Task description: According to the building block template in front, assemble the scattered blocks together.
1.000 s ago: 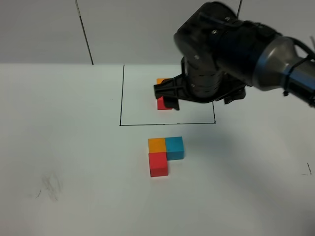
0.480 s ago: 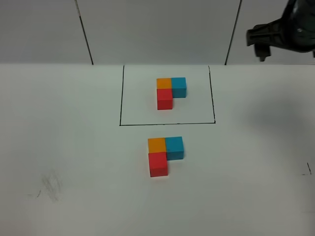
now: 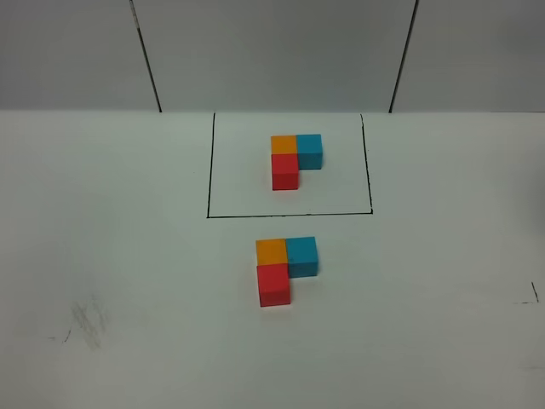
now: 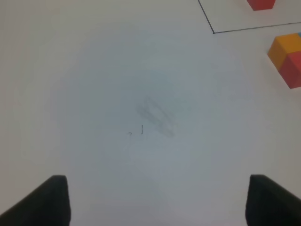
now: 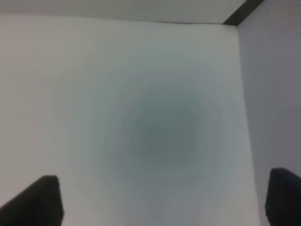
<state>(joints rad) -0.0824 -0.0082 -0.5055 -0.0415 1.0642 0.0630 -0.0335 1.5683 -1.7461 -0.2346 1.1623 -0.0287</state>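
The template is an L-shaped trio: orange (image 3: pixel 283 144), blue (image 3: pixel 309 150) and red (image 3: pixel 285 172) cubes inside a thin black rectangle outline (image 3: pixel 289 216). In front of it, outside the outline, the loose orange cube (image 3: pixel 271 251), blue cube (image 3: pixel 301 256) and red cube (image 3: pixel 274 285) sit joined in the same L shape. Neither arm shows in the high view. In the left wrist view my left gripper (image 4: pixel 157 200) is open and empty over bare table, with the loose orange cube (image 4: pixel 284 47) and red cube (image 4: pixel 294 73) at the frame edge. My right gripper (image 5: pixel 162 200) is open and empty over bare table.
The white table (image 3: pixel 128 256) has a grey smudge (image 3: pixel 85 324) at the front left and small pen marks (image 3: pixel 532 294) at the right. A grey panelled wall (image 3: pixel 272 51) stands behind the table. The right wrist view shows a wall corner (image 5: pixel 244 7).
My right arm has pulled back from over the template, up and to the right, and has left the high view. The cubes have not moved.
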